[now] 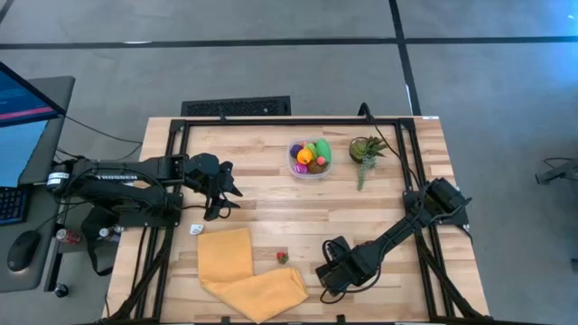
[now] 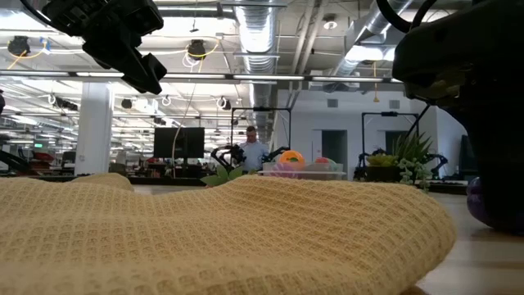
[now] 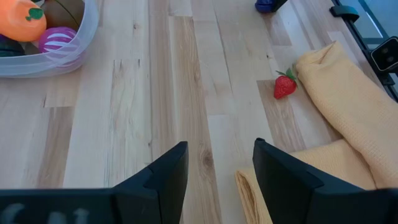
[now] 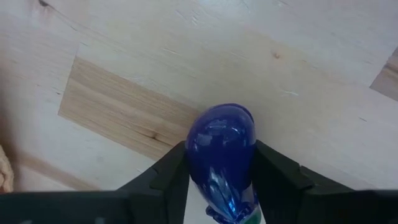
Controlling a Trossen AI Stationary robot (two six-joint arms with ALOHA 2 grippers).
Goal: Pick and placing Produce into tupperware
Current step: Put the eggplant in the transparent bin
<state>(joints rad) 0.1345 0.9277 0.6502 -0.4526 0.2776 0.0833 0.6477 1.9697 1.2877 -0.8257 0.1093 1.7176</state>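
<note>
The bench [image 1: 271, 194] is pale wood planks inside a black frame, with grey floor around it and an open workshop beyond. Your right fingers [image 4: 273, 174] pinch a glossy blue piece [image 4: 222, 152] between them, low over the bench near its front edge, just right of the yellow cloth [image 1: 244, 271]. Your left fingers [image 3: 161, 180] stand spread with nothing between them, hovering over the bench's left side, pointed toward the cloth and a strawberry [image 3: 284, 86] lying just beside the cloth's edge. The tub [image 1: 310, 159] sits toward the back, middle-right, next to a potted plant [image 1: 366, 150], and already holds orange, green, purple and magenta pieces.

To do this step well, I judge you should lift the blue piece straight up with the grip squared, since it looks smooth and rounded and may slip. Carry it over the tub's rim and release low.

The left arm carries white lettering, too small to read.
</note>
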